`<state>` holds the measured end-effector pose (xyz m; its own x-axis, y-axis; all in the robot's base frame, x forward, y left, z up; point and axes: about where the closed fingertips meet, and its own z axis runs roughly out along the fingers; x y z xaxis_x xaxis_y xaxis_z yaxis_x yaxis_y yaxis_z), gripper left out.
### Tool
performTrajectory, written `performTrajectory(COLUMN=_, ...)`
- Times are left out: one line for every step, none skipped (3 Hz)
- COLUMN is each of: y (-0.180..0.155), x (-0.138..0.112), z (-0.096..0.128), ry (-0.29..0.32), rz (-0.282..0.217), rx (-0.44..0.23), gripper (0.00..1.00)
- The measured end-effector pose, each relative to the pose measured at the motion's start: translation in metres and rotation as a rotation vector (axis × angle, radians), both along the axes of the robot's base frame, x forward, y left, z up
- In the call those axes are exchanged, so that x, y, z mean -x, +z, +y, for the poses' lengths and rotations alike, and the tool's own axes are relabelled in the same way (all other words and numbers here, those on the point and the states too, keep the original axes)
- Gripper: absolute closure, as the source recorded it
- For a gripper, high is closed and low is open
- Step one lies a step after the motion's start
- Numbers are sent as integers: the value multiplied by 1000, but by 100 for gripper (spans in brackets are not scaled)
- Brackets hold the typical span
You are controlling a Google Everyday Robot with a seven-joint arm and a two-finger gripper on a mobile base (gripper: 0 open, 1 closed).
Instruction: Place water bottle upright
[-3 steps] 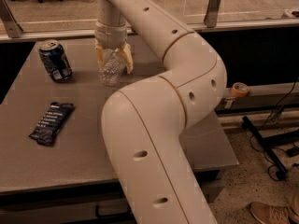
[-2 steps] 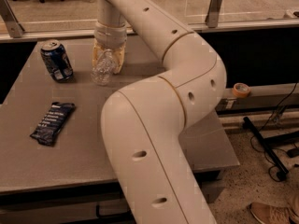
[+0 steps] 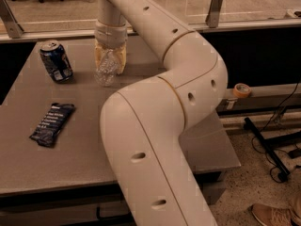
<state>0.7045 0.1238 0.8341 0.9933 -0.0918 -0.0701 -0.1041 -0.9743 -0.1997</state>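
The water bottle (image 3: pixel 106 68) is a small clear ribbed plastic bottle at the far middle of the grey table (image 3: pixel 70 149). It stands roughly upright, leaning a little, with its base on or just above the tabletop. My gripper (image 3: pixel 111 58) comes down from above, and its yellowish fingers (image 3: pixel 119 56) are still closing around the bottle's upper part. The bottle's cap is hidden between the fingers. My big white arm (image 3: pixel 160 126) fills the middle of the view.
A blue soda can (image 3: pixel 56 60) stands upright to the left of the bottle. A dark snack packet (image 3: pixel 52 124) lies flat at the table's left. A railing runs behind the table. A tape roll (image 3: pixel 241 89) sits on a ledge at the right.
The gripper has stayed in place and closed a little further around the bottle. The can and the packet have not moved.
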Motion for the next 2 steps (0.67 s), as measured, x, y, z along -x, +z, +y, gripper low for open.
performTrajectory(y=1, x=0, z=0, ry=0, rz=0, rx=0, gripper=78)
performTrajectory(y=1, x=0, z=0, ry=1, rz=0, rx=0, gripper=99)
